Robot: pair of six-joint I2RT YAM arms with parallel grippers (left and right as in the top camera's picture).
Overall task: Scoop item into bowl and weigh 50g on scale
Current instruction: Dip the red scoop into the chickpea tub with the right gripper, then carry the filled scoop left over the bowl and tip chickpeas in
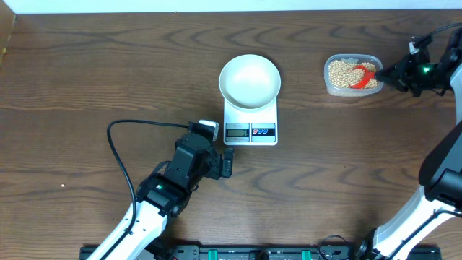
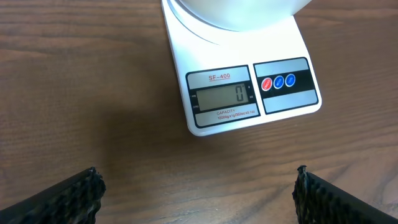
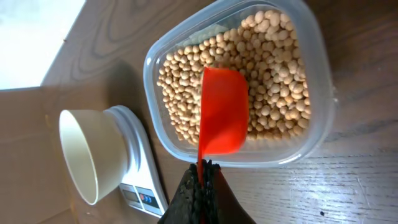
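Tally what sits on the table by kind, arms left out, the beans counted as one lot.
White bowl: 1
Digital scale: 1
Clear plastic tub: 1
Red scoop: 1
Lot of beans: 1
Total: 5

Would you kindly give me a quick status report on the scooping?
Left gripper open, facing scale. Right gripper shut on orange scoop, over beans in tub. Bowl on scale, empty, display zero. Nothing between tub and bowl.

Dark brown wood-grain table (image 1: 86,72); pale strip (image 1: 216,6) beyond far edge; black rail (image 1: 238,254) along near edge.
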